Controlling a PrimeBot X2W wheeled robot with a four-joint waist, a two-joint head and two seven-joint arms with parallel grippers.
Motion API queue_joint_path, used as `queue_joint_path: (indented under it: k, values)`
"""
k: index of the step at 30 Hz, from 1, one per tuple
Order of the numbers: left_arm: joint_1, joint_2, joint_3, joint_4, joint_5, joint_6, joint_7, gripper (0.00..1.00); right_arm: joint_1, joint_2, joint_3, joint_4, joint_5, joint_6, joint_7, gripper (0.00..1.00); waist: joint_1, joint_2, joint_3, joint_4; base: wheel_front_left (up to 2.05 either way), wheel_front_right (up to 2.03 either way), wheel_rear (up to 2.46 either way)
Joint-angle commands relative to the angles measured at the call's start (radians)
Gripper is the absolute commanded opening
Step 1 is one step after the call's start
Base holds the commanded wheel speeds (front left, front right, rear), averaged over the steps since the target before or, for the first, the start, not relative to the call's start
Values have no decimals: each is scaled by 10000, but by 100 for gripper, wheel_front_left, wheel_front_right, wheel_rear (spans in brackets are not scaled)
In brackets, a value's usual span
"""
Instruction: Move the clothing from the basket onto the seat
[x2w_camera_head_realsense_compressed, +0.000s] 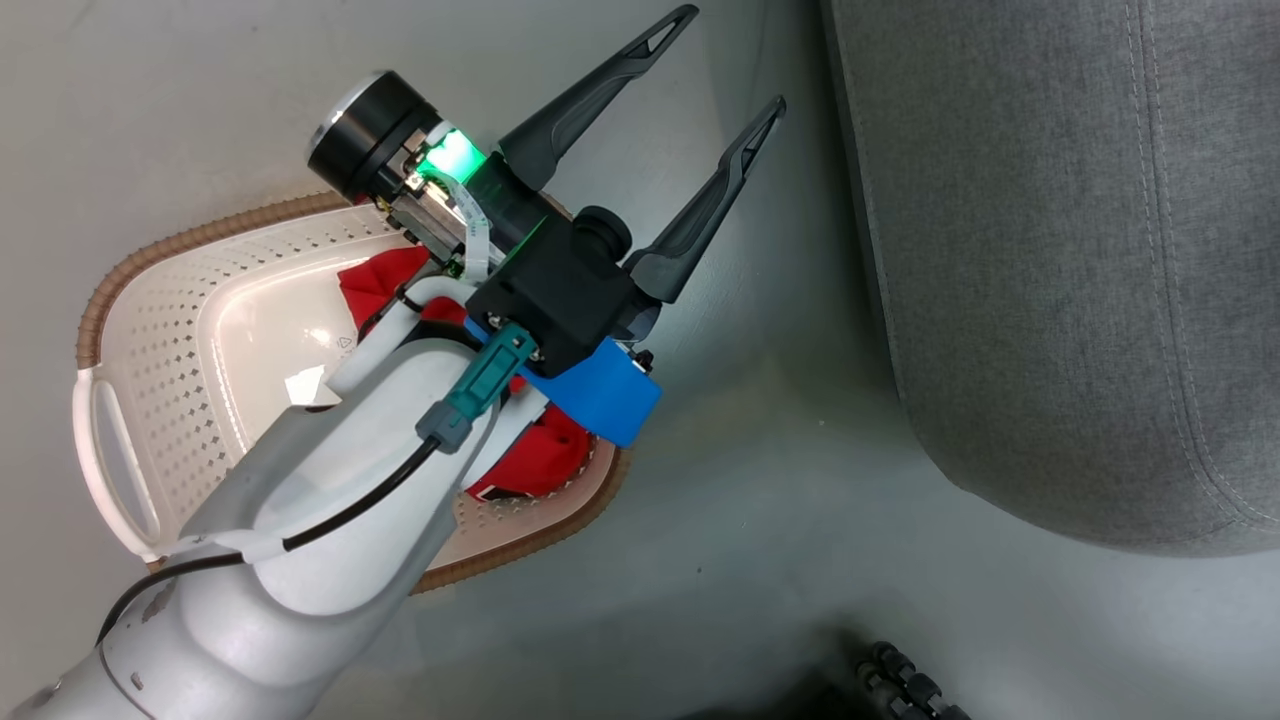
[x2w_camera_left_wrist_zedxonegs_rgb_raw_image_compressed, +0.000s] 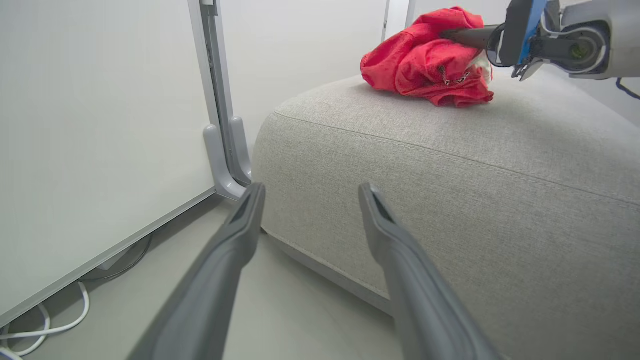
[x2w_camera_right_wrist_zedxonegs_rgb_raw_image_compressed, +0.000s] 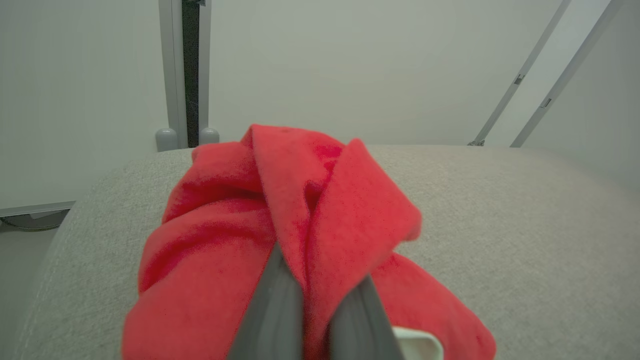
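A red garment (x2w_camera_left_wrist_zedxonegs_rgb_raw_image_compressed: 425, 60) lies crumpled in a soft heap on top of the seat (x2w_camera_left_wrist_zedxonegs_rgb_raw_image_compressed: 450, 200), near its rounded end. It is bright red and matt, with a sliver of white panel on the side toward the right tool (x2w_camera_right_wrist_zedxonegs_rgb_raw_image_compressed: 321, 265) and a few small dark marks too small to read. In the left wrist view its long axis runs across the seat top, left to right. One fold stands up from the heap. The right tool's two fingers are pinched together on that fold.

The second garment (x2w_camera_head_realsense_compressed: 540, 455) sits in the basket (x2w_camera_head_realsense_compressed: 110, 290), which stands on the floor (x2w_camera_head_realsense_compressed: 750, 520) apart from the seat. The pale left forearm hides most of it. Red shows above and below the arm, with a thin dark and white stripe along the lower edge. Its visible parts line up from upper left to lower right in the head view. A white label (x2w_camera_head_realsense_compressed: 305, 385) lies on the basket's base beside it.

The left tool (x2w_camera_head_realsense_compressed: 735, 55) hangs above the basket with its fingers spread wide and holding nothing, pointing toward the seat
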Motion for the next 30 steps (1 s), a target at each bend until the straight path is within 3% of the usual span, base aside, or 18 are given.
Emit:
queue_joint_path:
  k: [1, 3, 4, 5, 13, 19, 30]
  values:
    - [-170, 14, 40, 41, -33, 44, -74, 100, 63, -37, -52, 177, 113, 1, -15, 0, -2, 0, -49, 27, 0, 0, 0]
    - [-138, -11, 41, 113, -76, 72, -143, 100, 289, 74, 13, 551, 225, 1, -14, 0, -2, 0, -159, 51, 0, 0, 0]
    - [-107, -18, 41, 162, -90, 96, -183, 100, 360, 114, -13, 637, 315, 1, -12, 11, -2, 0, -232, 48, 0, 0, 0]
    - [-68, -33, 31, 216, -106, 108, -221, 100, 426, 144, -76, 679, 431, 1, -14, 100, -2, 0, -320, 52, 0, 0, 0]
    - [527, -355, 29, 839, -496, 293, -846, 100, 2327, 372, -297, -146, 213, 3, -14, 100, -2, 0, -1649, 169, 0, 0, 0]
    - [1285, -548, 321, 1358, -965, 531, -1188, 100, 4092, 932, -169, -1802, -10, 3, -12, 100, -2, 0, -2986, 277, 0, 0, 0]
    - [3114, -721, 1940, 1121, -1427, 901, -1260, 100, 6184, 1778, 1593, -4683, 17, 1, -14, 100, -2, 0, -5106, 1007, 0, 0, 0]
